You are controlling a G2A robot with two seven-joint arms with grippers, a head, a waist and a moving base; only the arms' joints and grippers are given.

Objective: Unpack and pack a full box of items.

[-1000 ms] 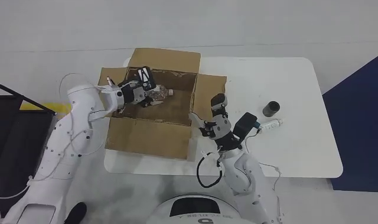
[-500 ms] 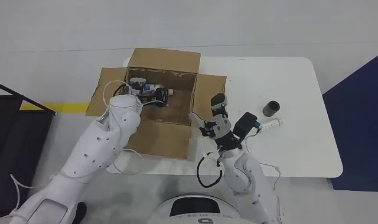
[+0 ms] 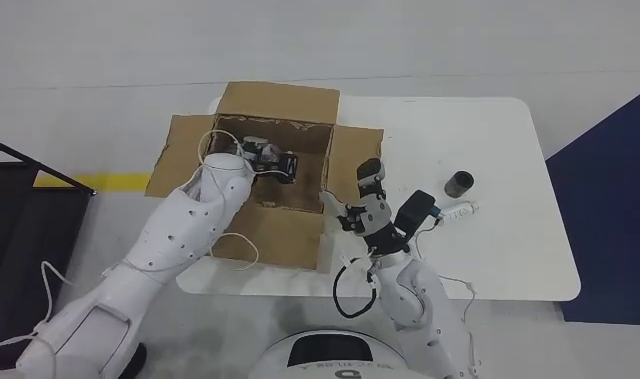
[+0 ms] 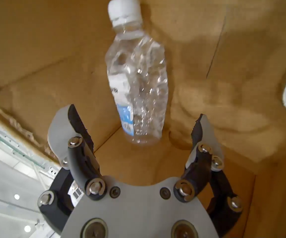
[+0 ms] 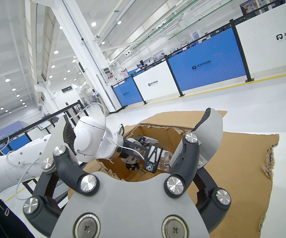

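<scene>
Inside the open brown cardboard box (image 3: 300, 104), the robot's left gripper (image 4: 135, 121) hangs with its two dark-padded fingers (image 4: 77, 122) spread wide and nothing between them. It is lined up on a clear plastic water bottle (image 4: 138, 75) with a white cap. The bottle rests on the cardboard within the box, close to a wall, its base nearest the gripper and its cap pointing away. Neither finger touches it. The wide spread looks chosen to take the bottle's full girth, and the step in hand appears to be grasping it for unpacking. Crinkled thin plastic is likely to give under a squeeze, so a hold near the firmer base may serve best. The right gripper (image 5: 139, 121) stands just outside the box beside a side flap, tilted upward, its fingers apart and empty. It seems placed there to leave the box mouth free for the other arm. On the white table (image 3: 500, 129), well apart from the box, lie a dark cylinder (image 3: 460, 184) and a small white tube-shaped item (image 3: 462, 210), probably already unpacked.
</scene>
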